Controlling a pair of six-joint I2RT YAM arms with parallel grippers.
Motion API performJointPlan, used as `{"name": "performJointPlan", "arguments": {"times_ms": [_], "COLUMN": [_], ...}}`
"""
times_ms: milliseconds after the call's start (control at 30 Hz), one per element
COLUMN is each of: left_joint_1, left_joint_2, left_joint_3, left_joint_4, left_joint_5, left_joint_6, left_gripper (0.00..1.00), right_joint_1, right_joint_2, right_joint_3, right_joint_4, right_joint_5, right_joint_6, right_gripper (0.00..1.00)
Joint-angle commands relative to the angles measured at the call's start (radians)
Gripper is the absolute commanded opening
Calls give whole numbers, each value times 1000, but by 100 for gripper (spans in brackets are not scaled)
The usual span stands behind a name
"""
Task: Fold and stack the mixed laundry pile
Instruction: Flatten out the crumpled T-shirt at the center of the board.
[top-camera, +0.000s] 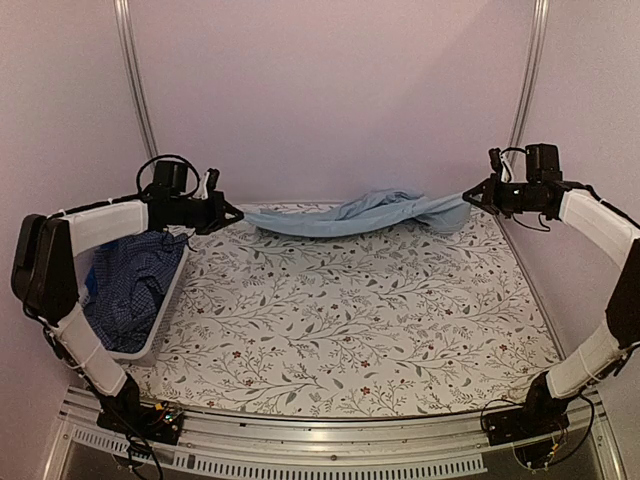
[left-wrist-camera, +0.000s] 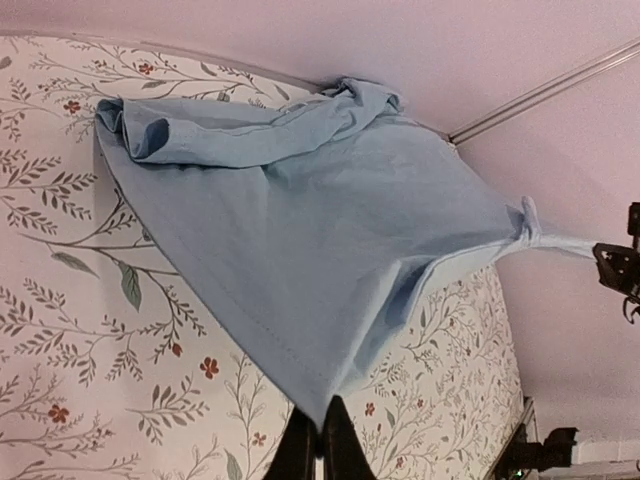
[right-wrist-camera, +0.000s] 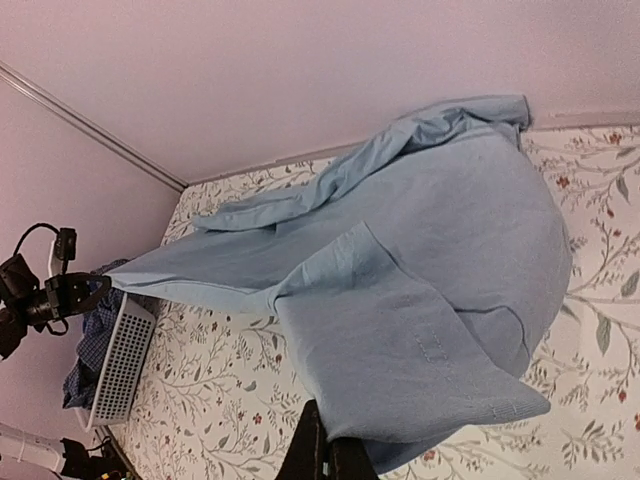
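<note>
basket (top-camera: 168, 305) half hides checked shirt (top-camera: 135, 285); left gripper (top-camera: 236, 214), right gripper (top-camera: 468, 196) clamp light-blue shirt (top-camera: 370, 215).

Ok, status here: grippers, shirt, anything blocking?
Both shut on light-blue shirt: left gripper, right gripper. Shirt stretched between them at far side of table. Nothing blocking; checked shirt sits in basket.

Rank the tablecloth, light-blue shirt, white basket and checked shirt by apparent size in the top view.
1. floral tablecloth, by far the largest.
2. white basket and light-blue shirt: too close to call; the shirt is farther back and stretched thin.
3. checked shirt, lying inside the basket.
</note>
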Motion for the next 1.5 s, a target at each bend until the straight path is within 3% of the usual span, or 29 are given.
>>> {"name": "performJointPlan", "arguments": {"times_ms": [0, 167, 200, 267, 333, 400, 433, 600, 867, 1000, 1200, 1467], "left_joint_1": [-38, -66, -66, -66, -64, -65, -67, -148, -209, -255, -274, -323], "left_joint_2": [-129, -282, -306, -360, -427, -469, -467, -304, 22, 126, 108, -109], "left_joint_3": [-197, -401, -424, -448, -445, -429, -412, -277, -132, -96, -218, -428], "left_joint_4": [-201, -330, -361, -407, -416, -375, -356, -335, -285, -327, -364, -458], "left_joint_5": [-20, -67, -84, -114, -148, -159, -155, -208, -236, -282, -310, -268], "left_joint_6": [48, 14, 4, -6, -22, -28, -27, 38, 85, 106, 55, -65], "left_gripper": [0, 0, 7, 22, 52, 69, 71, 68, 43, 38, 28, 22], "right_joint_1": [44, 95, 102, 106, 105, 106, 105, 107, 196, 276, 298, 317], "right_joint_2": [-228, -474, -527, -581, -626, -632, -614, -355, 32, 184, 253, 64], "right_joint_3": [-257, -523, -555, -580, -541, -490, -475, -397, -260, -240, -366, -527], "right_joint_4": [-215, -390, -428, -495, -528, -501, -476, -327, -218, -221, -219, -332], "right_joint_5": [-2, -23, -32, -61, -39, -5, 10, -2, 25, 49, 55, 7], "right_joint_6": [75, 222, 239, 255, 245, 221, 214, 144, 46, -1, -28, -16], "right_gripper": [0, 1, 11, 50, 77, 88, 90, 81, 67, 64, 61, 62]}}
